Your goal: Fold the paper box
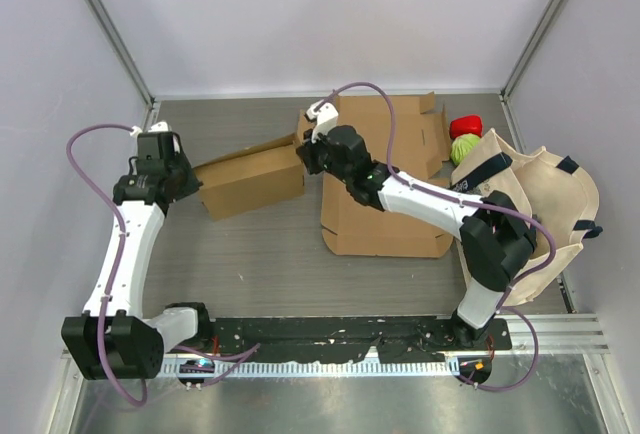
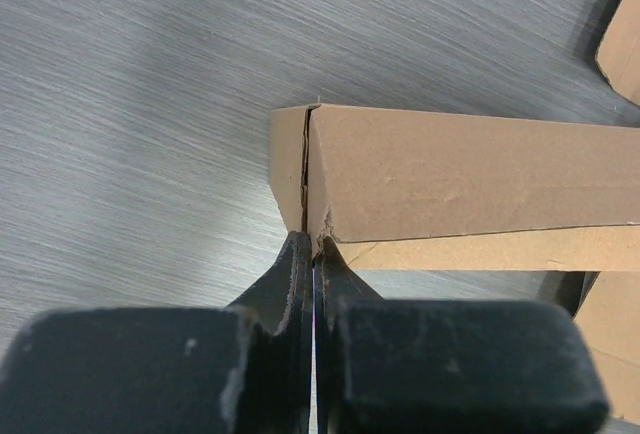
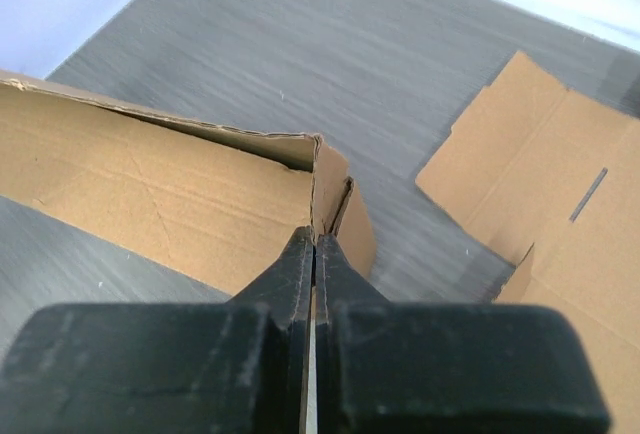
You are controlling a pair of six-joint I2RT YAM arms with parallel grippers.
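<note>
A brown paper box (image 1: 252, 179), partly folded into a long shape, lies between the two arms. My left gripper (image 1: 188, 176) is shut on the box's left end wall; in the left wrist view the fingers (image 2: 290, 274) pinch the cardboard edge of the box (image 2: 460, 169). My right gripper (image 1: 306, 154) is shut on the box's right end flap; in the right wrist view the fingers (image 3: 298, 264) clamp the thin flap of the box (image 3: 170, 199).
A flat unfolded cardboard sheet (image 1: 385, 174) lies under the right arm, also in the right wrist view (image 3: 560, 204). A beige tote bag (image 1: 530, 199) sits at the right, with a red and green object (image 1: 465, 136) beside it. Grey walls enclose the table.
</note>
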